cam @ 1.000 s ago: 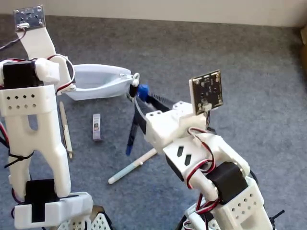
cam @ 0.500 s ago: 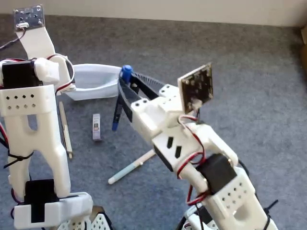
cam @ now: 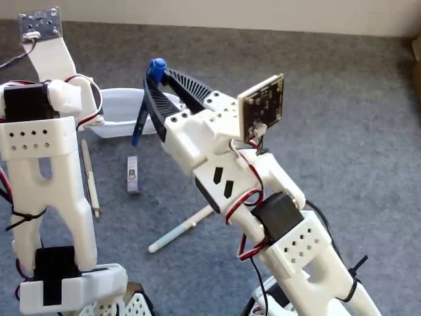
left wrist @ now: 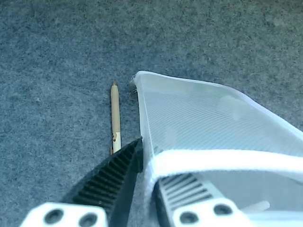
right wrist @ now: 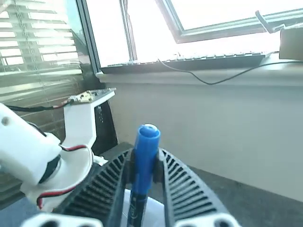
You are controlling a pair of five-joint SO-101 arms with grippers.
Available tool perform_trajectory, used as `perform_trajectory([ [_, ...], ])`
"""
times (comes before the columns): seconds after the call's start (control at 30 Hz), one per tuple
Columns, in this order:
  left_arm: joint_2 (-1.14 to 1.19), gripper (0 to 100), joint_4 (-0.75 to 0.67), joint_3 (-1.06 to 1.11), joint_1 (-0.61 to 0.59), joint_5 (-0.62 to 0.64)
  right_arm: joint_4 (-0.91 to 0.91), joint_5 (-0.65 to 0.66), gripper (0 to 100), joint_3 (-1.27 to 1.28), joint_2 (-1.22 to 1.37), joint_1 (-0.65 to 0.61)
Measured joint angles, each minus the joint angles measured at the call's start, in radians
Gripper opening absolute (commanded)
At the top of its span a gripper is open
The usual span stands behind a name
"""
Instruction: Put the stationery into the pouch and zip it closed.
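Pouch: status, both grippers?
Left gripper shut on pouch rim. Right gripper shut on blue pen, raised beside pouch. Beige pen, white pen, small stick on carpet; none blocks the pouch.

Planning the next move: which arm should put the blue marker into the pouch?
Right. The right gripper holds the blue marker, tip by the opening of the pouch; the left gripper is shut on the pouch's edge, so it is occupied.

Grey carpet (cam: 348, 92) covers the floor up to a pale wall (right wrist: 227, 127); above it a window (right wrist: 222, 12) glows bright — slatted blinds (right wrist: 33, 47) beside it.
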Motion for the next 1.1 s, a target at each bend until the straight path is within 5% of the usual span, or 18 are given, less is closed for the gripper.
perform_trajectory([
  [0.3,0.000,1,0.000,0.000,0.000,0.000,-0.222,0.000,0.5,0.000,0.000,0.000],
  [1.1,0.000,1,0.000,0.000,0.000,0.000,-0.388,0.112,0.5,0.028,0.195,-0.002],
])
